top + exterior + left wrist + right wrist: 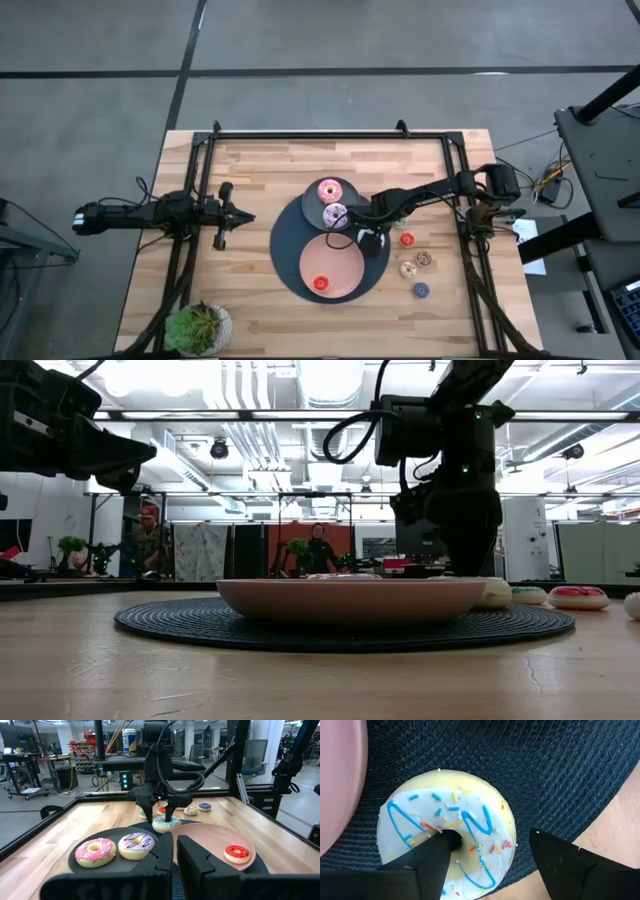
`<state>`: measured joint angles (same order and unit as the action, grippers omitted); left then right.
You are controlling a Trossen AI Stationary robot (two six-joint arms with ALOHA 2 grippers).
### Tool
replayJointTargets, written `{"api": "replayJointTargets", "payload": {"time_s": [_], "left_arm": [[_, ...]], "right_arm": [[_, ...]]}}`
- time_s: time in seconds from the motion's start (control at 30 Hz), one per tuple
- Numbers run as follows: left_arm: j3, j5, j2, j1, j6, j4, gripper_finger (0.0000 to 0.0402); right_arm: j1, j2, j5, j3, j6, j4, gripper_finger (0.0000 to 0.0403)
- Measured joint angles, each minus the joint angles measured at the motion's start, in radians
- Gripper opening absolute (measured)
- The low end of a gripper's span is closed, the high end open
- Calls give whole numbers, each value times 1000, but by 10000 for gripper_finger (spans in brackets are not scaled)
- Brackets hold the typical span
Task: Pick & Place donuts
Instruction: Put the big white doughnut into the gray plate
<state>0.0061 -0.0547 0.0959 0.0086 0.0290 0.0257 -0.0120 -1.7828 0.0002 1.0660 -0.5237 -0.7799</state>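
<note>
Near the centre of the high view, the right gripper (369,238) is lowered over a white-frosted toy donut with blue squiggles and coloured sprinkles (447,837) lying on the dark woven round mat (530,775) beside the pink round plate (335,268). Its jaws stand open astride one side of the ring, one finger (427,865) tipped into the hole and the other outside the rim, not yet closed on it. The left gripper (240,216) waits at the left of the table, its jaws nearly together and holding nothing.
</note>
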Motion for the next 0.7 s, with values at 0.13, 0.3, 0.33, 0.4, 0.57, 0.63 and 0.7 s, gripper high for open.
{"api": "replayJointTargets", "payload": {"time_s": [0.13, 0.3, 0.33, 0.4, 0.57, 0.63, 0.7], "left_arm": [[0, 0, 0, 0, 0, 0, 0], [0, 0, 0, 0, 0, 0, 0], [0, 0, 0, 0, 0, 0, 0], [0, 0, 0, 0, 0, 0, 0], [0, 0, 0, 0, 0, 0, 0], [0, 0, 0, 0, 0, 0, 0], [0, 0, 0, 0, 0, 0, 0]], "right_arm": [[0, 0, -1, 0, 0, 1, 240], [0, 0, -2, 0, 0, 1, 216], [0, 0, -2, 0, 0, 1, 212], [0, 0, -2, 0, 0, 1, 204], [0, 0, -3, 0, 0, 1, 185], [0, 0, -4, 0, 0, 1, 179], [0, 0, -4, 0, 1, 1, 174]]}}
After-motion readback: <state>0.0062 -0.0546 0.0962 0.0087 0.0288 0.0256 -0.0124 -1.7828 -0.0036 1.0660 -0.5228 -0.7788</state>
